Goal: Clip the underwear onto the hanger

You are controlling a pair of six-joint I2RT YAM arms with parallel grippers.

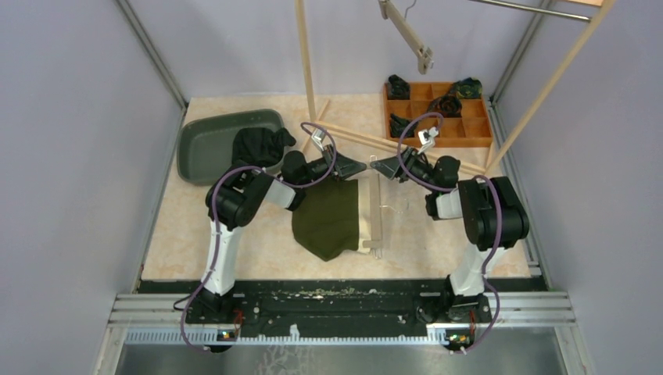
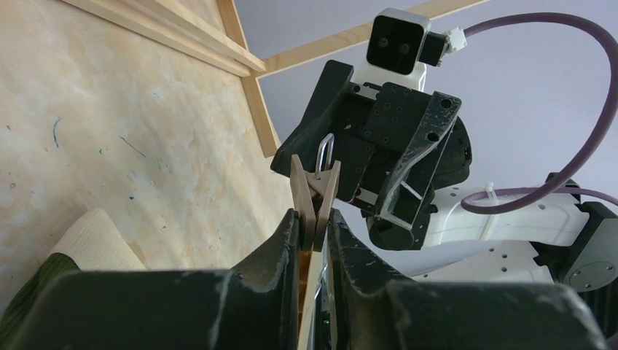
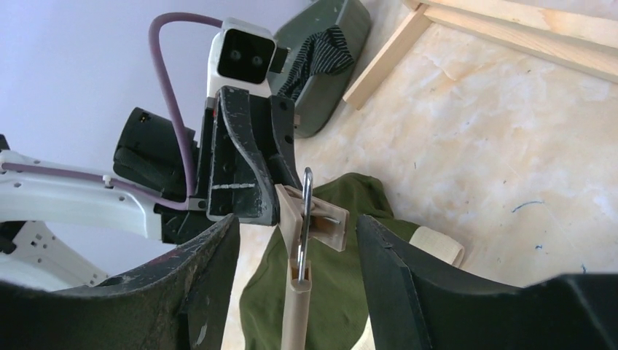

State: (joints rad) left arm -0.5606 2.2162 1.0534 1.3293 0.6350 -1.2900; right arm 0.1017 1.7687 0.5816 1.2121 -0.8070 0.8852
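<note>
An olive-green underwear with a cream waistband lies flat on the table. A wooden hanger lies along the waistband edge. My left gripper is at the hanger's far end, shut on one of its wooden clips. Facing it, my right gripper stands open, its jaws either side of the hanger bar and the clip without touching them. In the right wrist view the underwear lies under the bar. The waistband shows at the lower left of the left wrist view.
A grey bin holding dark clothes stands at the back left. A wooden divided tray with rolled dark garments is at the back right. A wooden rack frame rises behind, its base bars just behind the grippers, another hanger hanging above.
</note>
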